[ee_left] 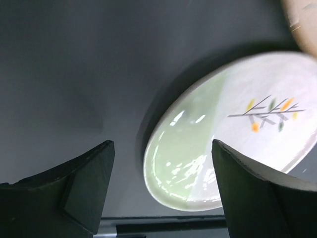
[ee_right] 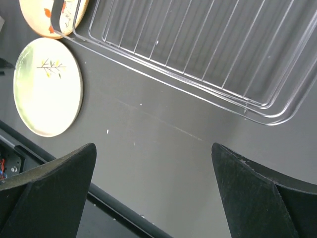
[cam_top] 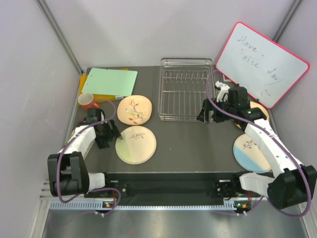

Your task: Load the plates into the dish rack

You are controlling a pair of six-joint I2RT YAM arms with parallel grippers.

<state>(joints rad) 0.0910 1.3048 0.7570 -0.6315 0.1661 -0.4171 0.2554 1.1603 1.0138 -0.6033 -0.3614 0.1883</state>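
Note:
The chrome wire dish rack [cam_top: 184,94] stands empty at the back middle; it also shows in the right wrist view [ee_right: 208,54]. A pale yellow-green plate [cam_top: 135,145] lies flat front left, also in the left wrist view [ee_left: 233,134] and the right wrist view [ee_right: 47,87]. A peach plate [cam_top: 134,109] lies behind it. A blue and cream plate [cam_top: 251,152] lies front right. Another peach plate [cam_top: 261,110] is mostly hidden under the right arm. My left gripper [cam_top: 110,133] is open, just left of the yellow-green plate. My right gripper [cam_top: 207,117] is open and empty beside the rack's front right corner.
An orange mug [cam_top: 86,100] and a green sheet on a yellow board [cam_top: 108,83] sit at the back left. A pink-framed whiteboard [cam_top: 261,64] leans at the back right. Grey walls close in on both sides. The table's front edge [ee_right: 114,208] runs well in front of the right gripper.

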